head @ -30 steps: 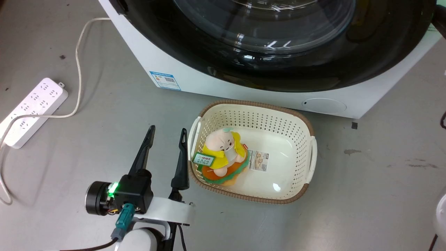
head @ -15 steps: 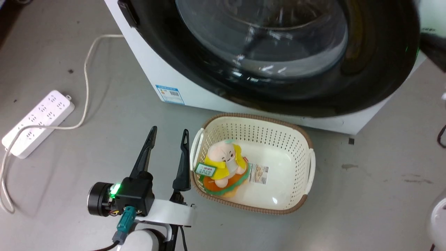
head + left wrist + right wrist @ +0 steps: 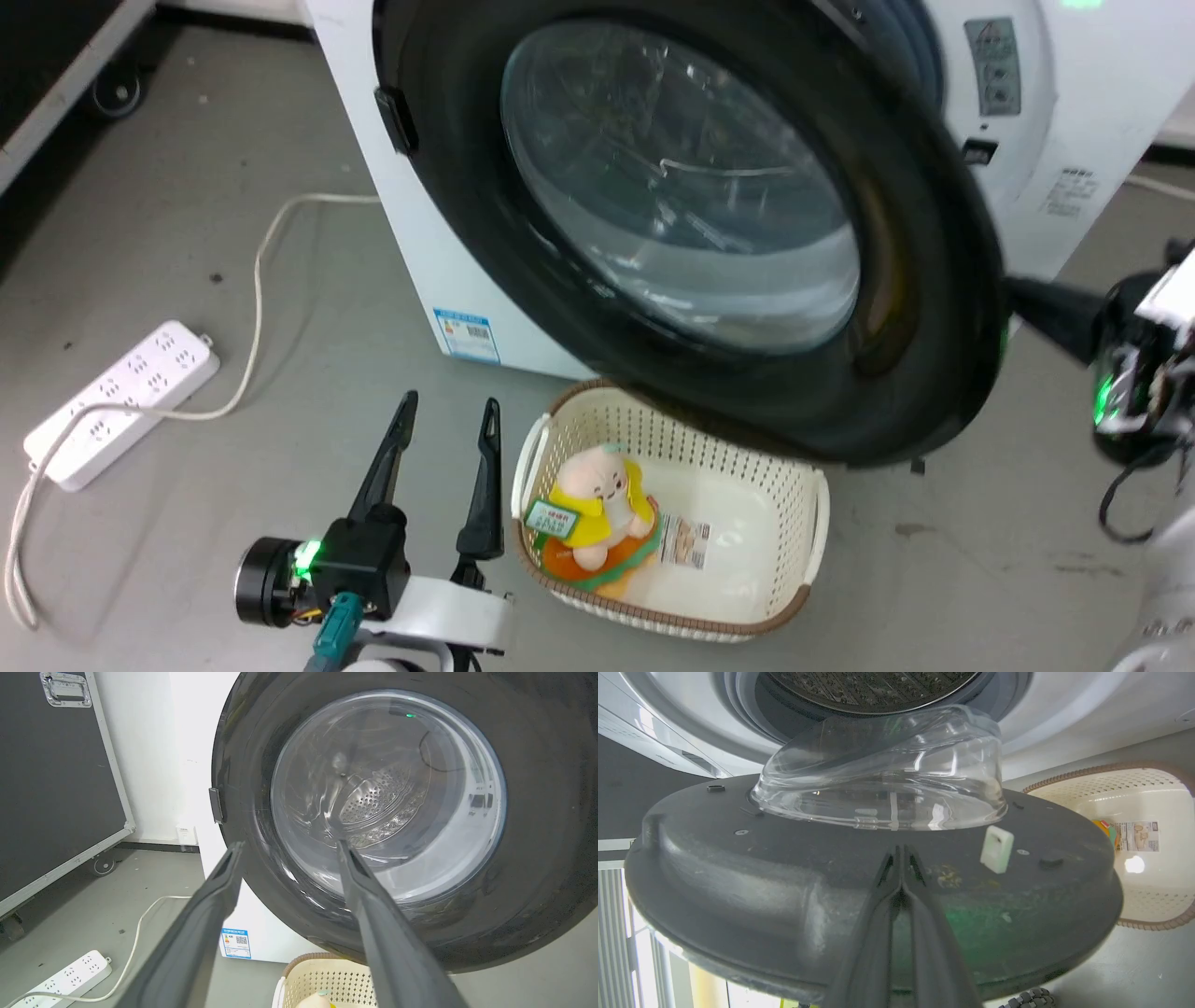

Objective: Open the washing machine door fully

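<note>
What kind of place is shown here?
Probably a lab or workshop, not a home: a washing machine on stained grey floor, a power strip lying loose, a black wheeled flight case beside it.

The washing machine door point(image 3: 915, 308) is glossy black plastic around a clear glass bowl point(image 3: 672, 187); its inner face point(image 3: 784, 882) looks matt dark grey. The basket point(image 3: 814, 532) is perforated cream plastic, the floor point(image 3: 187, 233) smooth grey
</note>
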Robot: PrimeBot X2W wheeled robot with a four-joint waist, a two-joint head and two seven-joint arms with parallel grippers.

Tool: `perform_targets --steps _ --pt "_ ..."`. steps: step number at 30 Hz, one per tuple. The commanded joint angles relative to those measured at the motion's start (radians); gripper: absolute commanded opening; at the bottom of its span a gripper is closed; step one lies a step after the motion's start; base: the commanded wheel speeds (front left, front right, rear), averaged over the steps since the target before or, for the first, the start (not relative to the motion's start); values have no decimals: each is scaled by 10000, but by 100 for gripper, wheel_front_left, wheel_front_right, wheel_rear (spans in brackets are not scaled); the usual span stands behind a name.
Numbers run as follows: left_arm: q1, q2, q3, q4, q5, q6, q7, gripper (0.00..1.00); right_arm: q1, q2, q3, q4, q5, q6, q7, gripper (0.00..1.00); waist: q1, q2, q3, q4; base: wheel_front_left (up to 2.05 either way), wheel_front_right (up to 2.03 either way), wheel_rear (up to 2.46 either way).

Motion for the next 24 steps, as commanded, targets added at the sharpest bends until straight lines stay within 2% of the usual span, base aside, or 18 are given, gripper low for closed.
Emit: perform_targets --steps 1,5,8,9,10,18,24 --pt "166 12 33 23 86 -38 -55 100 368 75 197 112 256 12 29 0 1 0 -255 -3 0 0 0" --pt "343 12 40 63 109 -77 -55 100 837 76 661 249 796 12 1 0 1 0 -512 7 0 0 0" --pt "517 12 48 85 137 -127 -55 100 1297 76 1265 377 1402 12 -53 0 1 0 -721 30 0 0 0" --pt "629 12 41 102 157 -168 -55 100 1598 76 1741 436 1861 12 -59 0 1 0 -850 70 0 0 0" --pt "629 12 41 102 157 -168 -55 100 1598 76 1741 436 1861 12 -59 0 1 0 -850 70 0 0 0" --pt "1158 12 -9 211 227 -309 -55 100 2845 77 3824 323 4158 12 -281 0 1 0 -1380 400 0 0 0" --pt "1469 14 -79 325 277 -443 -55 100 3841 77 5774 -132 6099 12 -704 0 1 0 -1639 854 0 0 0"
